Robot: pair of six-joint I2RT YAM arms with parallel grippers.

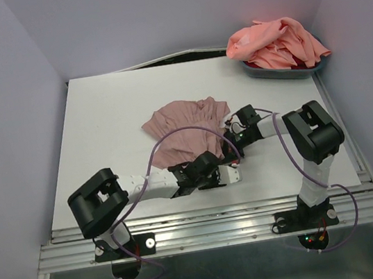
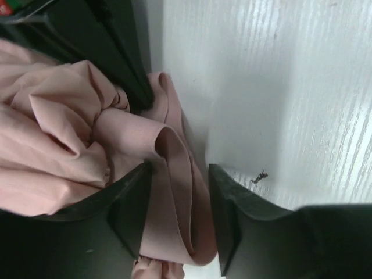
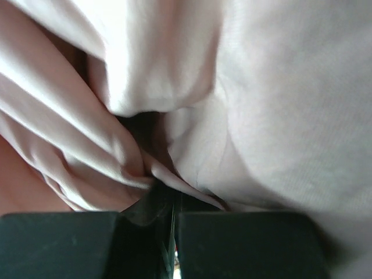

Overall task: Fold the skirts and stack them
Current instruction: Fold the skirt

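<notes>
From above, the mauve-pink skirt [image 1: 187,131] lay bunched near the middle of the white tabletop [image 1: 107,123]. The salmon-coral skirt [image 1: 274,42] was heaped in a grey bin [image 1: 287,72] at the 1 o'clock corner. The left arm [image 1: 154,184] reached the mauve-pink skirt's 5 o'clock edge, and the right arm [image 1: 269,127] the same edge.

In the left wrist view, the left jaws stood spread, and a folded band of the skirt [image 2: 174,192] ran between them, with gathered cloth toward 9 o'clock.

In the right wrist view, the right jaws were pressed together at 6 o'clock, pinching a fold of the skirt [image 3: 145,168], which filled the frame.
</notes>
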